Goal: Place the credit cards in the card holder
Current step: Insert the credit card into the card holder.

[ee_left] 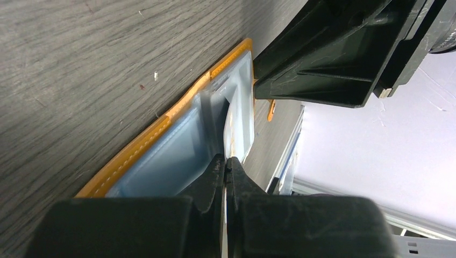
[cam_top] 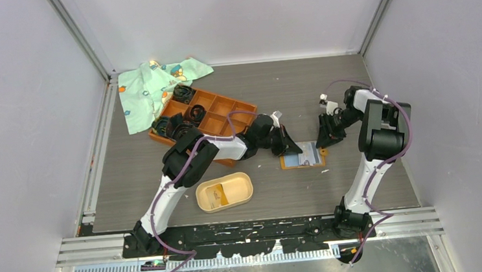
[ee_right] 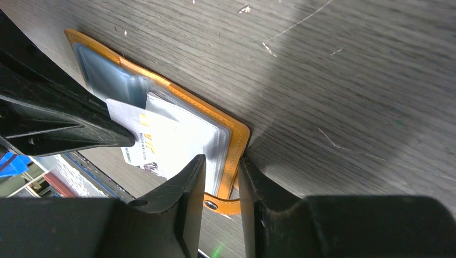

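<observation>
Progress: mid-insertion, judged about halfway or less.
Card in hand: pale, thin, rigid plastic credit card [ee_right: 141, 141] with yellow lettering, partly into its sleeve and pinched at its edge between the left fingers.
Left gripper [ee_left: 226, 161]: fingers pressed together on that card edge, no gap beyond the card's thickness.
Right gripper [ee_right: 220, 162]: fingers partly spread, one fingertip [ee_right: 194, 167] on the clear sleeve, the other just off the stitched edge. Probably pinning rather than clamping.
Card holder: flat square orange leather-like wallet [ee_right: 237, 141], open, with glossy blue-grey plastic sleeves; stitched rim running between the right fingers, snap tab just under them.
Separate container: small beige oval tray [cam_top: 238, 184], smooth with a raised rim, well apart from both sets of fingers, on the near side of the left ones.
Done: cannot tell. A pale flat piece lies in the tray, too small to identify.
Left: pushing this card into the sleeve, then any others from the tray. Count hidden.
Surface: grey wood-grain table [ee_right: 349, 80], matt and scuffed, under all fingers.
</observation>
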Available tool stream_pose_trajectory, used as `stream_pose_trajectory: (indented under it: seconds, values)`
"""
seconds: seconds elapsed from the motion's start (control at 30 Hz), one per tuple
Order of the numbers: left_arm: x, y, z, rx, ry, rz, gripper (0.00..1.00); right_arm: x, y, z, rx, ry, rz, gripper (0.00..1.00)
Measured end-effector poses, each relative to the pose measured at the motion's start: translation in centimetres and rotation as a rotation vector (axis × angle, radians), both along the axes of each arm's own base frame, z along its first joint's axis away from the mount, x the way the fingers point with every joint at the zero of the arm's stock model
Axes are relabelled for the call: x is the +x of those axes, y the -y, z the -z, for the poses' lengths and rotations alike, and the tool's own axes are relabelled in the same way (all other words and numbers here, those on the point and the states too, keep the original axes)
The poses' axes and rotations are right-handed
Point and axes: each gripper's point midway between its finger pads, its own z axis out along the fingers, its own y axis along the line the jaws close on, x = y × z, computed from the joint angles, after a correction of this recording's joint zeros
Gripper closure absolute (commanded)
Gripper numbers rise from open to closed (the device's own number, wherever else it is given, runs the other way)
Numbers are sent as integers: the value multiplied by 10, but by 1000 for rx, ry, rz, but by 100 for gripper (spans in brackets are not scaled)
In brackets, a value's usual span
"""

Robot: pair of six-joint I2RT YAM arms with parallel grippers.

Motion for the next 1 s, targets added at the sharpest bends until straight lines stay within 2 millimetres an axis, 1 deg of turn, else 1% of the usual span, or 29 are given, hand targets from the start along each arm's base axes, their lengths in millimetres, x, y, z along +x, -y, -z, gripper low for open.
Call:
stream_pose_trajectory:
  seconds: [0.27, 0.4, 0.47, 0.6, 0.77, 0.87, 0.9, 1.0]
  values:
    - [6, 0, 2, 7, 20, -34, 100, 1, -2, 0, 9, 5, -5, 66]
    - [3, 0, 9, 13, 22, -65, 100, 2, -3, 0, 13, 7, -5, 65]
    - [3, 1, 10, 11, 25, -74, 98, 2, -4, 0, 17, 8, -4, 65]
    - [3, 4, 9, 8, 36, -94, 93, 2, -4, -1, 20, 9, -4, 64]
    - [4, 4, 10, 11, 26, -113, 79, 2, -5, -1, 27, 10, -3, 61]
    - [4, 4, 8, 9, 25, -117, 73, 2, -6, -2, 30, 11, -2, 60]
    - [4, 4, 7, 11, 25, -119, 69, 3, -5, -2, 29, 13, -2, 60]
    - [5, 2, 3, 27, 28, -125, 64, 3, -2, -4, 19, 25, 4, 59]
